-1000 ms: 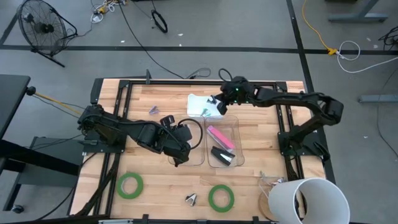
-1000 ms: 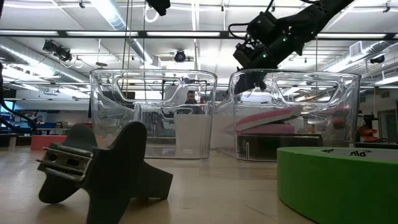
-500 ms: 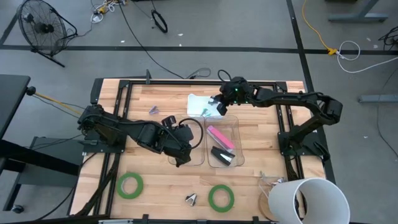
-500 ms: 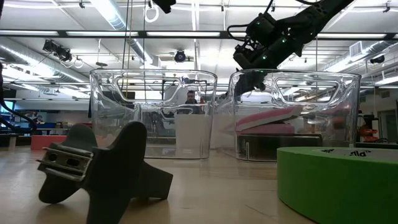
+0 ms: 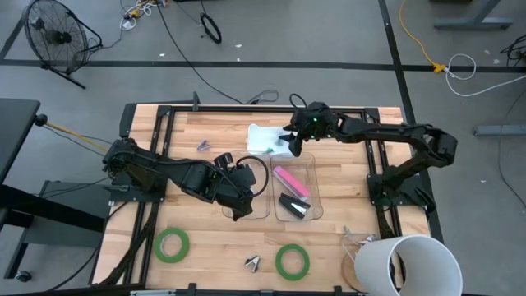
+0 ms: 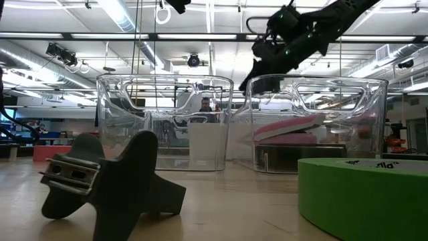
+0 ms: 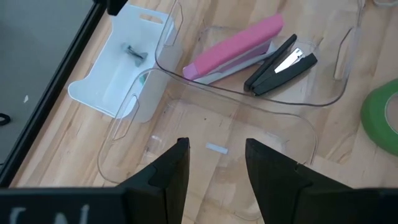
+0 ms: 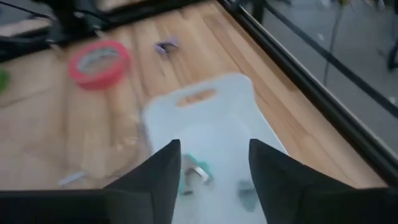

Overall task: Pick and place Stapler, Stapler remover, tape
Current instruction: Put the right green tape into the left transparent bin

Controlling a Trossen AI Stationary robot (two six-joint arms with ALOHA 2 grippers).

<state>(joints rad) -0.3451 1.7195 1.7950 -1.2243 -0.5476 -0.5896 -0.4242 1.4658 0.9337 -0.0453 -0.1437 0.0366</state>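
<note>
A pink stapler (image 5: 292, 181) and a black stapler (image 5: 292, 206) lie in the right clear bin (image 5: 313, 163). My right gripper (image 8: 214, 148) hangs open over the white tray (image 8: 214, 102) beside that bin. A teal staple remover (image 8: 196, 171) and a grey one (image 8: 246, 186) lie in the tray. My left gripper (image 7: 216, 144) is open over the left clear bin (image 7: 186, 118), nothing between its fingers. Two green tape rolls (image 5: 173, 244) (image 5: 292, 261) and a dark staple remover (image 5: 252, 263) lie flat near the front edge. A purple remover (image 5: 203, 145) lies at the back left.
A white bucket (image 5: 407, 263) stands at the front right corner. A red ring (image 8: 99, 59) lies on the wood beyond the tray. A small white scrap (image 7: 217, 148) lies in the left bin. Bare wood shows between the bins and the front edge.
My right gripper has opened above the white tray and risen a little, shifting slightly. My left arm has kept still.
</note>
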